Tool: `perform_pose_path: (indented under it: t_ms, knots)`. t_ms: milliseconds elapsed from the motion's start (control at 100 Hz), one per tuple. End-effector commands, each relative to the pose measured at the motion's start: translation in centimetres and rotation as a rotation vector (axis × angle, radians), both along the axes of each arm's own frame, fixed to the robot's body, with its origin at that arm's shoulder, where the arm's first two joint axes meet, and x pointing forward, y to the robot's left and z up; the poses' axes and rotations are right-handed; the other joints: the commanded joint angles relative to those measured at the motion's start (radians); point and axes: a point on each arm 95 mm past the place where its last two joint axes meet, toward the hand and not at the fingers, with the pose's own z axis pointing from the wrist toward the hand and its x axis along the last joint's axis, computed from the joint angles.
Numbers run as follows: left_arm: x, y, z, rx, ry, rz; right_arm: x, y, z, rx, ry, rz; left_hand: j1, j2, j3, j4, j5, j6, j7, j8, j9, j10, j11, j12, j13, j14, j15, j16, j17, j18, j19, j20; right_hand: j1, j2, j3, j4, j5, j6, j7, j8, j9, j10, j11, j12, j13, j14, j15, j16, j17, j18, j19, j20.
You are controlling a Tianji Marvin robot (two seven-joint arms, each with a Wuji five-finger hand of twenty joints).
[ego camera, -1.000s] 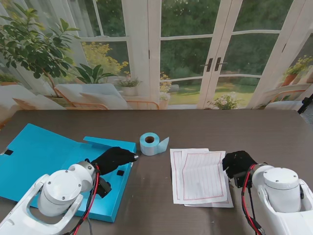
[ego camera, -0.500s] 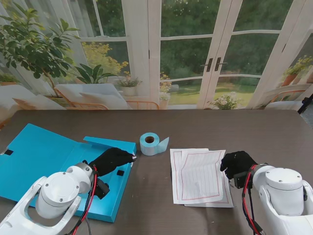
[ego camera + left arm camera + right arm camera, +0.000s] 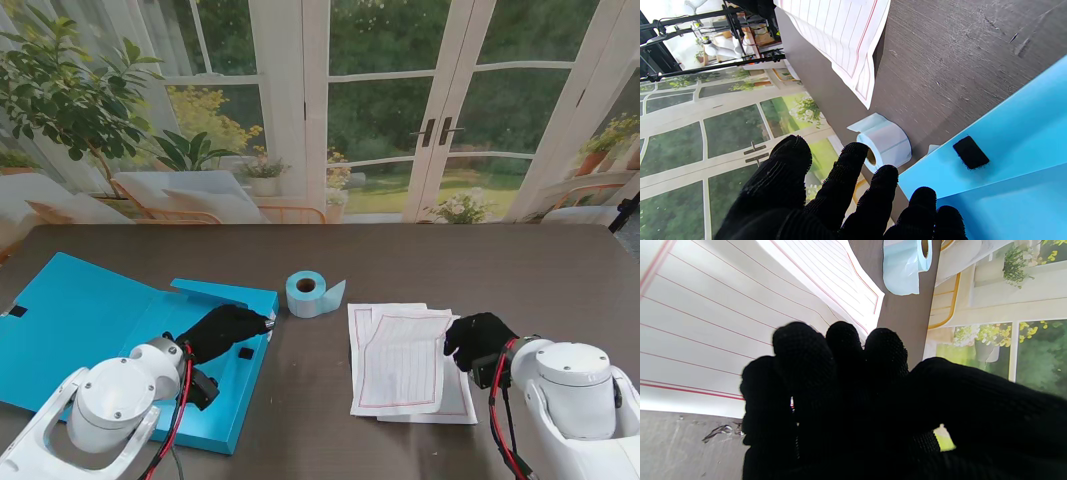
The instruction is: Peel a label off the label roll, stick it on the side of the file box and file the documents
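The blue file box lies open and flat on the left of the table. My left hand hovers over its right flap, fingers spread and holding nothing. The pale blue label roll stands just beyond those fingertips, a loose tail hanging off it. The lined documents lie right of centre. My right hand is bunched shut on the right edge of the top sheet, which is raised and skewed left.
Black fastener patches sit on the box flap and at its far left corner. The dark wooden table ends at glass doors and a plant backdrop behind. Bare tabletop separates the box from the papers.
My right hand has slid left, pulling the top sheet leftward and tilting it off the stack. My left hand has drawn back slightly toward me over the box flap.
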Motion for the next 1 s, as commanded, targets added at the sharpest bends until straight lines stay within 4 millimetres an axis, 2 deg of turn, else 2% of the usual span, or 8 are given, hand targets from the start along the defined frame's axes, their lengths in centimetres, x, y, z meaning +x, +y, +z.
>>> perform_pose_path:
  t_ms: [0, 460, 600, 730, 800, 860, 930, 990]
  knots:
    - [-0.2, 0.1, -0.5, -0.014, 0.016, -0.008, -0.2, 0.4, 0.0, 0.025, 0.012, 0.015, 0.035, 0.045, -0.029, -0.003, -0.001, -0.001, -0.008, -0.002, -0.028, -0.002, 0.000, -0.007, -0.028, -0.001, 0.004, -0.009, -0.015, -0.050, -0.025, 0.003, 0.013, -0.038, 0.044, 0.054, 0.019, 0.047, -0.004, 0.007, 0.020, 0.002, 0.009, 0.010, 0.055, 0.017, 0.015, -0.004, 0.078, 0.008, 0.026, 0.010]
    - [-0.1, 0.7, -1.2, -0.039, 0.005, 0.004, -0.6, 0.7, 0.1, 0.101, 0.021, 0.007, 0.039, 0.047, -0.036, -0.002, -0.004, 0.000, -0.009, -0.002, -0.029, -0.004, 0.000, -0.007, -0.028, -0.001, 0.004, -0.009, -0.015, -0.050, -0.024, 0.004, 0.014, -0.037, 0.052, 0.055, 0.013, 0.068, -0.007, 0.018, 0.004, 0.011, 0.020, 0.009, 0.046, 0.029, 0.018, 0.001, 0.060, 0.010, 0.026, 0.021]
    - [-0.1, 0.8, -1.6, -0.041, 0.015, 0.004, -0.5, 0.7, -0.4, 0.078, 0.033, 0.009, 0.040, 0.047, -0.038, -0.002, -0.002, 0.000, -0.009, -0.002, -0.029, -0.003, 0.000, -0.007, -0.029, -0.001, 0.003, -0.009, -0.015, -0.050, -0.025, 0.003, -0.003, -0.038, 0.010, 0.039, -0.003, 0.021, -0.011, 0.006, -0.006, 0.005, 0.020, 0.010, 0.040, 0.021, 0.019, 0.000, 0.054, -0.007, 0.027, 0.022]
    - [-0.2, 0.8, -1.8, -0.039, 0.021, 0.004, -0.6, 0.3, -1.1, 0.059, 0.057, 0.021, 0.042, 0.048, -0.041, -0.002, -0.003, 0.001, -0.009, -0.002, -0.031, 0.000, -0.001, -0.007, -0.029, -0.003, 0.004, -0.009, -0.014, -0.050, -0.027, 0.002, -0.028, -0.010, -0.032, 0.025, -0.025, -0.019, -0.006, -0.014, -0.024, -0.002, 0.016, 0.005, 0.022, 0.012, 0.017, 0.001, 0.042, -0.020, 0.027, 0.020]
    - [-0.1, 0.9, -1.9, -0.039, 0.020, 0.005, -0.7, 0.2, -1.5, 0.069, 0.073, 0.017, 0.043, 0.049, -0.041, -0.002, -0.002, 0.002, -0.009, -0.002, -0.030, -0.003, 0.000, -0.007, -0.030, -0.002, 0.003, -0.009, -0.014, -0.050, -0.027, 0.001, -0.035, 0.001, -0.042, 0.020, -0.041, -0.027, 0.000, -0.015, -0.036, 0.005, 0.017, 0.002, 0.008, 0.025, 0.015, 0.003, 0.024, -0.013, 0.024, 0.019]
    - [-0.1, 0.9, -1.9, -0.038, 0.020, 0.005, -0.7, 0.1, -1.7, 0.083, 0.088, 0.022, 0.043, 0.048, -0.043, -0.002, -0.001, 0.001, -0.008, -0.002, -0.028, -0.001, 0.000, -0.007, -0.029, -0.002, 0.004, -0.009, -0.014, -0.050, -0.027, 0.001, -0.060, 0.029, -0.065, 0.001, -0.076, -0.050, 0.017, -0.007, -0.058, 0.008, 0.018, -0.001, -0.012, 0.033, 0.014, 0.012, 0.001, -0.008, 0.021, 0.021]
    - [0.0, 0.9, -2.0, -0.038, 0.019, 0.004, -0.8, 0.0, -2.0, 0.093, 0.096, 0.036, 0.044, 0.049, -0.043, -0.002, -0.002, 0.001, -0.008, -0.002, -0.029, -0.002, 0.000, -0.007, -0.030, -0.001, 0.003, -0.009, -0.014, -0.049, -0.027, 0.001, -0.125, 0.072, -0.096, -0.061, -0.124, -0.083, 0.060, -0.028, -0.085, 0.003, 0.025, -0.005, -0.039, 0.029, 0.013, 0.048, -0.026, -0.014, 0.018, 0.027]
    - [0.0, 0.9, -2.0, -0.038, 0.019, 0.003, -0.7, -0.1, -2.2, 0.101, 0.102, 0.048, 0.043, 0.049, -0.045, -0.002, -0.003, 0.000, -0.009, -0.002, -0.030, -0.003, 0.000, -0.007, -0.030, -0.002, 0.003, -0.009, -0.014, -0.050, -0.027, 0.001, -0.161, 0.078, -0.128, -0.109, -0.147, -0.118, 0.068, -0.054, -0.114, 0.000, 0.026, -0.005, -0.068, 0.035, 0.012, 0.061, -0.056, -0.018, 0.015, 0.033]
